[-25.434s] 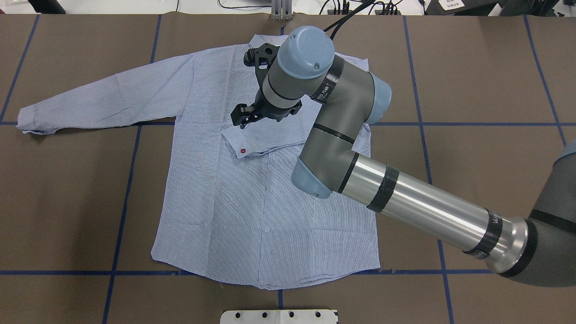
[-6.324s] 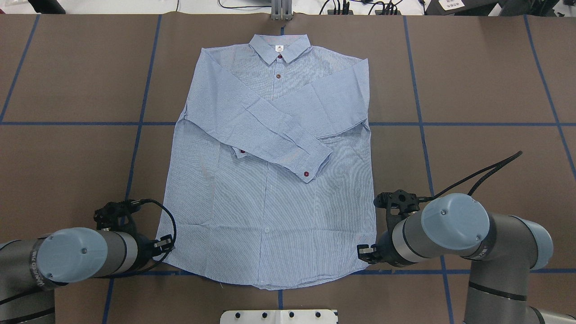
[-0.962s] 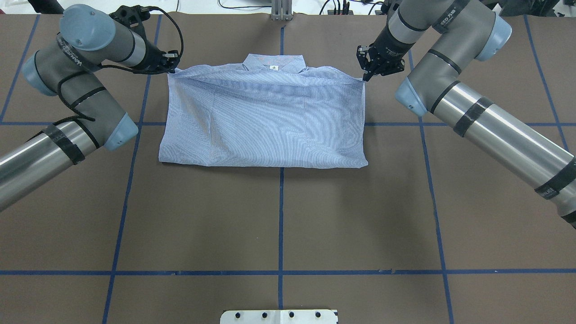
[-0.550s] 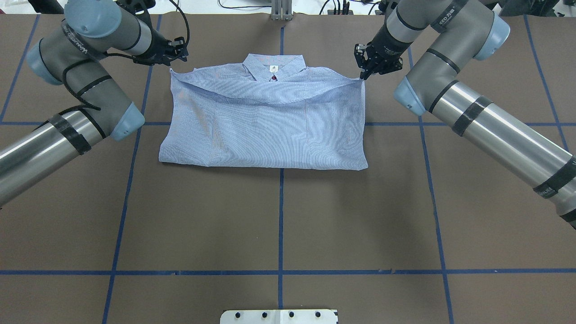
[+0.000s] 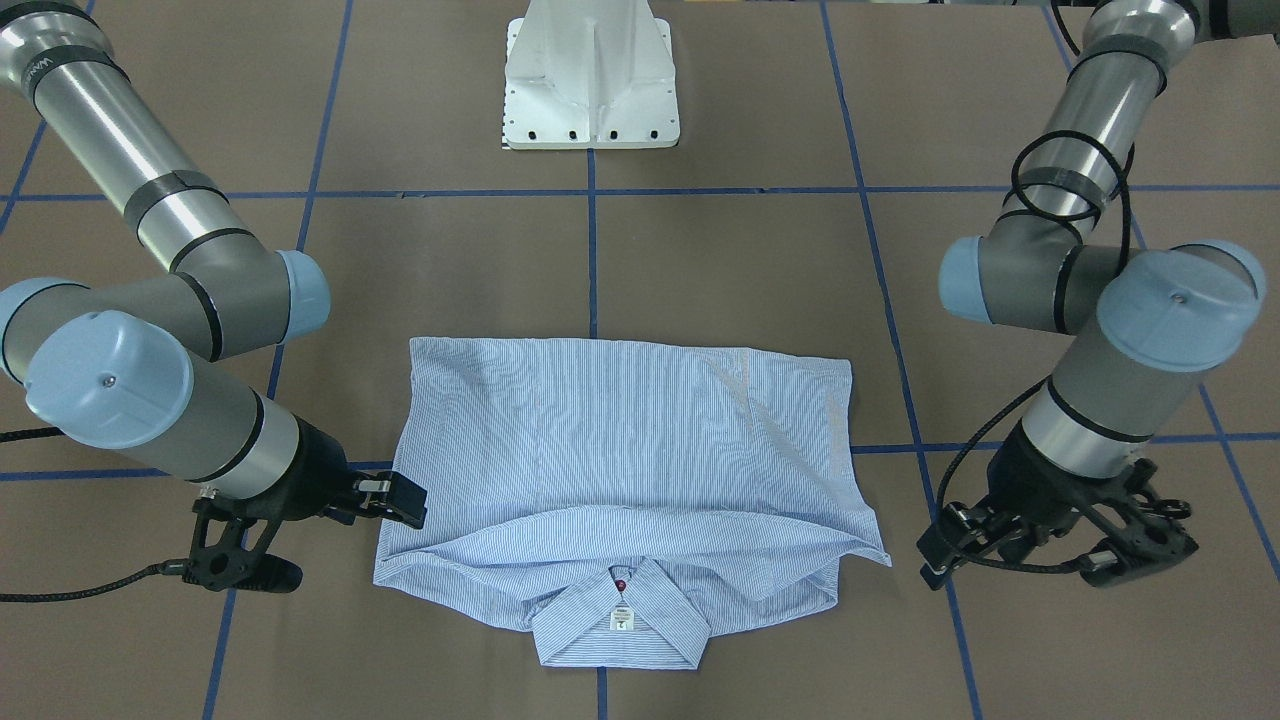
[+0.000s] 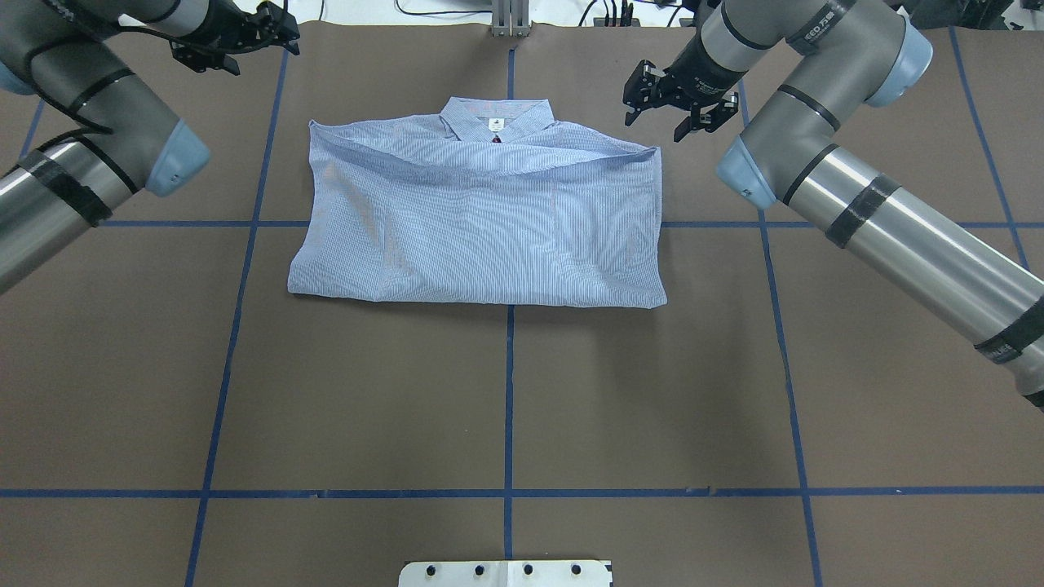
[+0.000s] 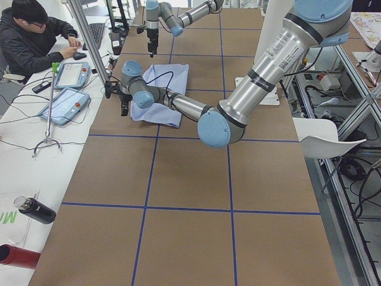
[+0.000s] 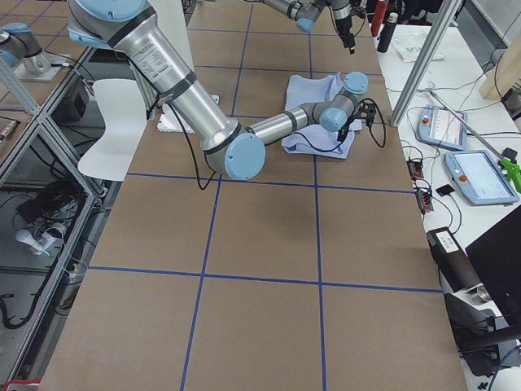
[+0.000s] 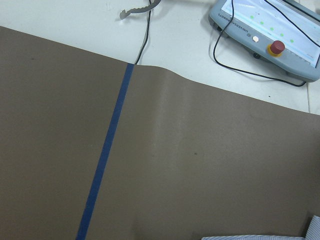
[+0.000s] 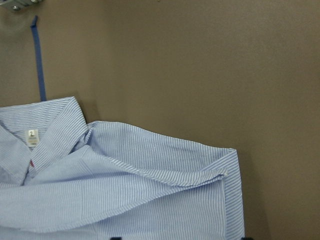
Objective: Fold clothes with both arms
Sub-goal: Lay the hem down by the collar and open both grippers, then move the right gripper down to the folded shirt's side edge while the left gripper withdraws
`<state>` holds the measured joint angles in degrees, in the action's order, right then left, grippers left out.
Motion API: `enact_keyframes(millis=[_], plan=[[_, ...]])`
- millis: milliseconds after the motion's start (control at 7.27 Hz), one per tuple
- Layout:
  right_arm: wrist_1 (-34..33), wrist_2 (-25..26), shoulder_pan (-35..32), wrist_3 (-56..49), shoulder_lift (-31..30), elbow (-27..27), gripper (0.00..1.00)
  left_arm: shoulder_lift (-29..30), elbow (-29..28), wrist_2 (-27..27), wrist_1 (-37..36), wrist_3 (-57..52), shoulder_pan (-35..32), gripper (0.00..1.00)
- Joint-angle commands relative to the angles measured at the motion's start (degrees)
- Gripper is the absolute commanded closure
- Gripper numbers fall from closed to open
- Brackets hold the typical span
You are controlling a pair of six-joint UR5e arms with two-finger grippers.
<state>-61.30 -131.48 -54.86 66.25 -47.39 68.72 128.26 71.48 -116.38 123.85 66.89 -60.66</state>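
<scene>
On table (image 6: 506, 391), one shirt (image 6: 481, 228), two pincers (image 6: 253, 50) (image 6: 655, 122) (spread)

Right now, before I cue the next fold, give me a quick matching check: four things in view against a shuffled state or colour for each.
Things:
1. shirt
2. neck label
3. right gripper
4. teach pendant's stop button

States:
A. red
B. jaws open, holding nothing, beside the shirt's corner
C. white, inside the collar
D. folded in half, lying on the table

Pairs: 1-D, 2-C, 3-B, 4-A
</scene>
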Motion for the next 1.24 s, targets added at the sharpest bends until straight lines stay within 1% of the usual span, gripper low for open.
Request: enact_keyframes(millis=[0,137,275,412,550,687,825,962,1100], plan=[[-0.4,-1.7,2.5,1.9,-8.1,12.1,0.00,-2.7,8.9,-1.7,-5.7,-0.3,-1.0,0.00],[-0.2,-1.2,5.1,6.7,-12.1,16.9,0.00,-2.7,11.0,-1.7,-7.7,-0.2,-1.0,0.00],[-0.2,0.1,7.8,9.7,-13.4,18.6,0.00,-3.5,13.2,-1.7,-9.2,-0.2,-1.0,0.00],[-0.3,1.9,9.8,11.0,-14.1,18.8,0.00,-3.7,15.4,-1.7,-10.9,-0.2,-1.0,0.00],[-0.2,4.3,12.7,10.9,-16.3,18.8,0.00,-3.6,16.7,-1.6,-12.4,-0.1,-1.0,0.00],[-0.4,5.9,14.6,10.6,-16.7,18.7,0.00,-3.5,17.0,-1.7,-12.4,0.3,-1.0,0.00],[-0.5,5.5,14.5,10.6,-16.8,18.9,0.02,-3.5,17.0,-1.7,-12.4,0.4,-0.9,0.00],[-0.6,5.4,14.4,10.6,-16.9,18.9,0.14,-3.5,17.1,-1.6,-12.4,0.4,-0.9,0.00],[-0.6,5.4,14.5,10.6,-17.5,18.9,0.19,-3.5,17.3,-1.6,-12.4,0.4,-0.9,0.00]])
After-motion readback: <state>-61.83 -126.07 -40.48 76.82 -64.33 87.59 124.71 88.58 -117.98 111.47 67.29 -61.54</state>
